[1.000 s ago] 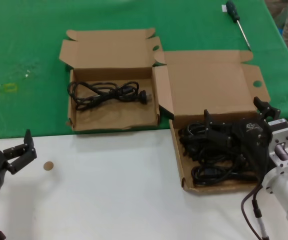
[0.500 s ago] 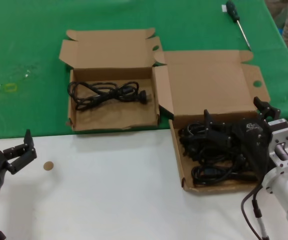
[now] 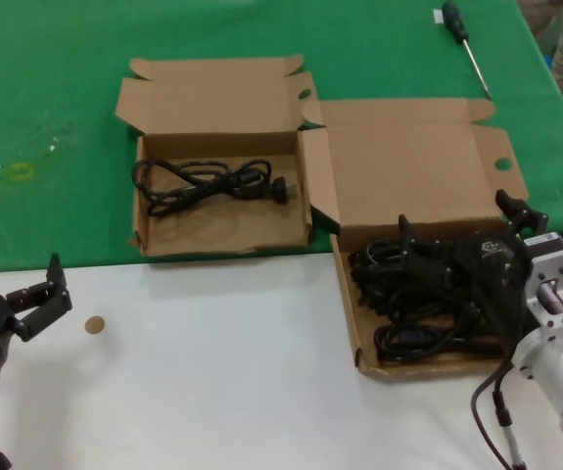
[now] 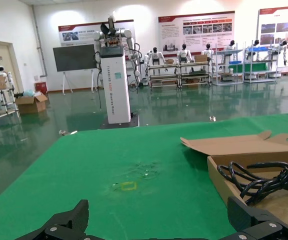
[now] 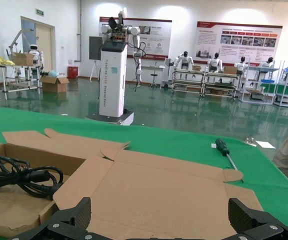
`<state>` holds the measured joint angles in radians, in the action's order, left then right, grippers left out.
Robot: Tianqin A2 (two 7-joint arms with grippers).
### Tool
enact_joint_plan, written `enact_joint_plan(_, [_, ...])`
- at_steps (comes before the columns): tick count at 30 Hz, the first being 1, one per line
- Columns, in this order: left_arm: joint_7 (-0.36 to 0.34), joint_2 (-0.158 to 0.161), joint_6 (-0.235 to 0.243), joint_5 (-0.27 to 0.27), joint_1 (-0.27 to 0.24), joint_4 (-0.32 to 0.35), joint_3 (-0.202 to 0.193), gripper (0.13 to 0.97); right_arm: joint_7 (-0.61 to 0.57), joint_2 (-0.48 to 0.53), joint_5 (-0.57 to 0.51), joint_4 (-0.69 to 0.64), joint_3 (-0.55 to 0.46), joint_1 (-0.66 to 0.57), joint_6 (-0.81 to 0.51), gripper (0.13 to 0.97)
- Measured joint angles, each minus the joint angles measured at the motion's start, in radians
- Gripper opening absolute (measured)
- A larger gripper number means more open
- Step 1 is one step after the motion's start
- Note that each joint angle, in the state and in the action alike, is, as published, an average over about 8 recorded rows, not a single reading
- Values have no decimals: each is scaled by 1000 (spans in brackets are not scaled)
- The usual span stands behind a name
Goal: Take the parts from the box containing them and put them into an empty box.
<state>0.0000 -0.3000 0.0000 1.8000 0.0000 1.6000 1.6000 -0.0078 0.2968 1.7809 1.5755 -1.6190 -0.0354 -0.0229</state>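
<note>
- Your right gripper [image 3: 428,257] hangs spread wide over the black cords [image 3: 413,304] in the wide box [image 3: 413,176].
- One cord [image 3: 208,183] lies in the narrow box [image 3: 212,103].
- Your left gripper [image 3: 41,294] waits, spread, over the white table [image 3: 212,362].

right pincer [image 3: 447,259] over cords [image 3: 408,304] | grip unclear | left pincer [image 3: 41,294] parked

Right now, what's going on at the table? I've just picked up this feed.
The right gripper is open and low over the pile of power cords in the wider box, not visibly holding one. One cord already lies in the narrower box to the left. The left gripper waits open at the near left of the table. A screwdriver lies on the green cloth beyond.
</note>
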Motion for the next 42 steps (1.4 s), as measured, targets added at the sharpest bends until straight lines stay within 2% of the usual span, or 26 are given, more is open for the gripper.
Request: enact_joint_plan(42, [0,0,0,0,0,0,0,966,0,0,0,0,0,0,0,966])
